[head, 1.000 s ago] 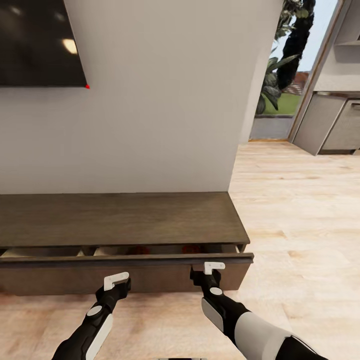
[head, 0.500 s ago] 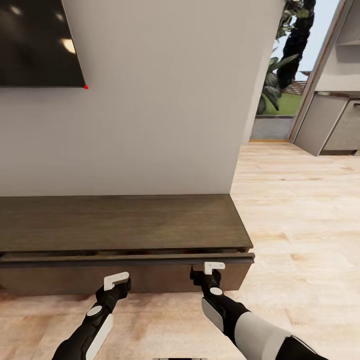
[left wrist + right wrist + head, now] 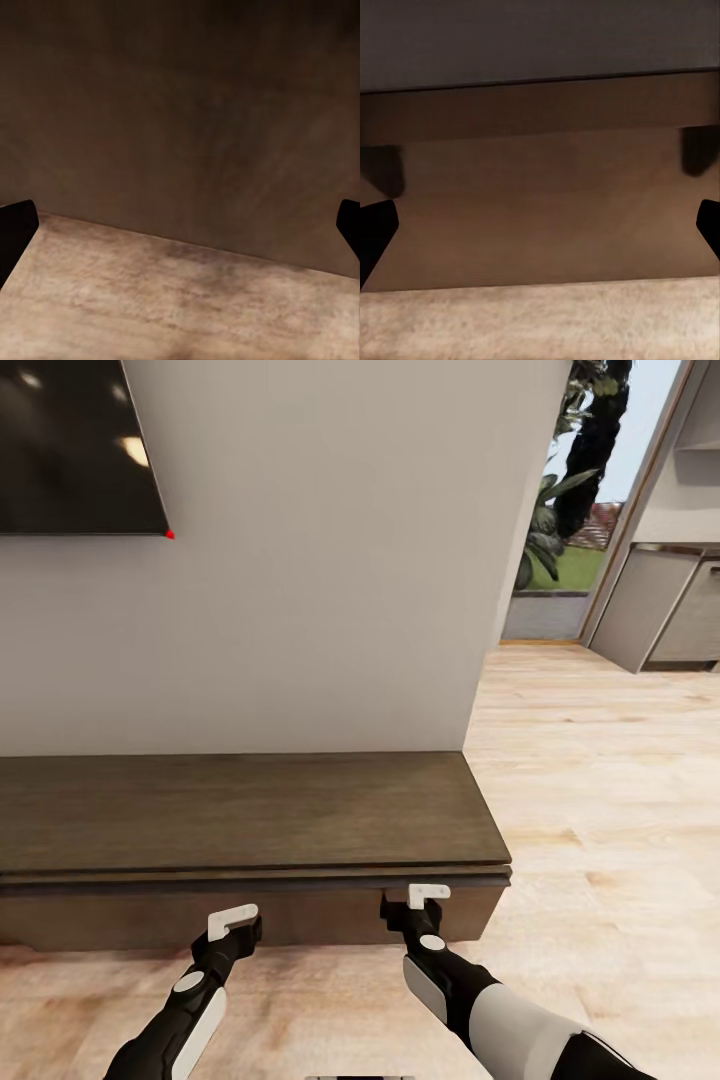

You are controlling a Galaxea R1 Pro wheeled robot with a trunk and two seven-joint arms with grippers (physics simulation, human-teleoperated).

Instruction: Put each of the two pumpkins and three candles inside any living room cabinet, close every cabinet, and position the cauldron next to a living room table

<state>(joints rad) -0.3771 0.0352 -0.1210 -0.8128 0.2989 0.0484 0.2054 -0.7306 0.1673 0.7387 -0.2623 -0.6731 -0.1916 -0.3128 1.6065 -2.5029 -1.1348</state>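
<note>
head view: cabinet (image 3: 250, 815) drawer front nearly flush.

cabinet: the long low dark-brown wood cabinet (image 3: 250, 825) is standing just ahead of both pincers, against the wall.
floor: the pale wood floor (image 3: 600, 780) is lying beneath them, stretching rightward.

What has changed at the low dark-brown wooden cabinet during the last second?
The long low dark-brown wooden cabinet's wide drawer front slid inward from partly open to nearly flush, hiding the pale interior. The left pincer and right pincer kept their places in front of it, both open and empty.
</note>
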